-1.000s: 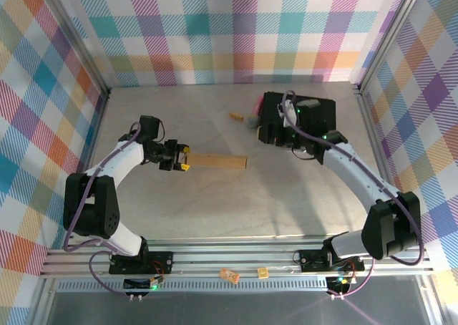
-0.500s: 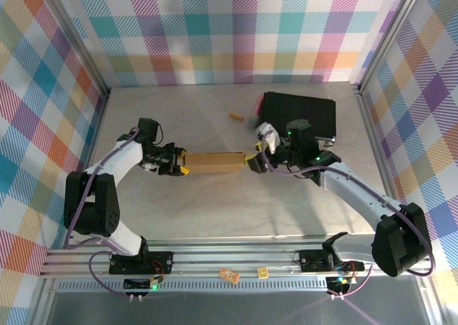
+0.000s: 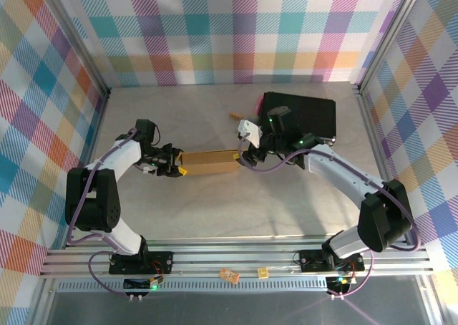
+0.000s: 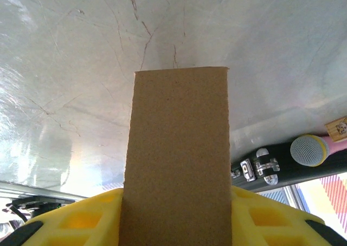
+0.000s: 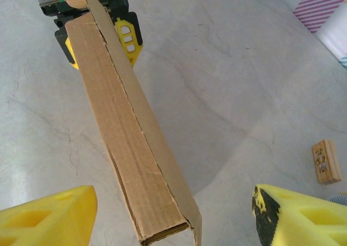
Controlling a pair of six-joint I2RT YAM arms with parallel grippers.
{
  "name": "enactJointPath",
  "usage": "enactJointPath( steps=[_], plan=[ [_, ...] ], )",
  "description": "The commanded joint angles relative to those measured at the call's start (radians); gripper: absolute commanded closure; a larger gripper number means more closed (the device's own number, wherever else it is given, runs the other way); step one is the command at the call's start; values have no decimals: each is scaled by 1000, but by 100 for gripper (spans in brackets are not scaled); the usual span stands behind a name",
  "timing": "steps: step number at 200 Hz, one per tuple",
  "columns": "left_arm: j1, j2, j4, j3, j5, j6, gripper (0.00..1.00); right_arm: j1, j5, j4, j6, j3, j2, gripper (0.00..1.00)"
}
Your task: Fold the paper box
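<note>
Cardboard counts as one piece: a single brown paper box (image 3: 209, 162), long and narrow, lies in the middle of the surface (image 3: 215, 217) and runs left to right between two end effectors. The left end effector (image 3: 179, 165) is clamped on the box's left end, with its yellow fingers (image 4: 81, 221) on both sides. The right end effector (image 3: 244, 155) stands open, its two yellow pads (image 5: 49, 213) spread wide either side of the box's right end without touching it. At the far right sits one black case (image 3: 308, 114). Near it lie one wooden block (image 5: 327, 161) and one microphone (image 4: 312, 150).
</note>
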Motion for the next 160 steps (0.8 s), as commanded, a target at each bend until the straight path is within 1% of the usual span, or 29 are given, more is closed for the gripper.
enactJointPath(
  steps=[1,15,33,44,88,105,118,144,160],
  plan=[
    [23,31,-48,-17,-18,11,78,40,-22,-78,-90,46,46,25],
    [27,46,-51,-19,-20,16,78,68,21,-69,-117,57,69,24],
    [32,64,-54,-18,-14,29,78,79,31,-68,-137,77,97,23],
    [33,69,-54,-21,-15,33,78,91,60,-73,-161,94,118,22],
    [42,92,-43,-32,-18,41,78,102,97,-121,-205,185,214,22],
    [48,104,-39,-31,-17,46,78,103,130,-100,-176,208,235,22],
    [53,114,-35,-28,-15,46,78,103,134,-111,-152,238,245,22],
    [68,127,-21,-26,-10,26,78,101,103,-180,-98,281,259,28],
    [74,131,-3,-29,-6,-5,78,81,41,-188,-24,273,241,30]
  ],
)
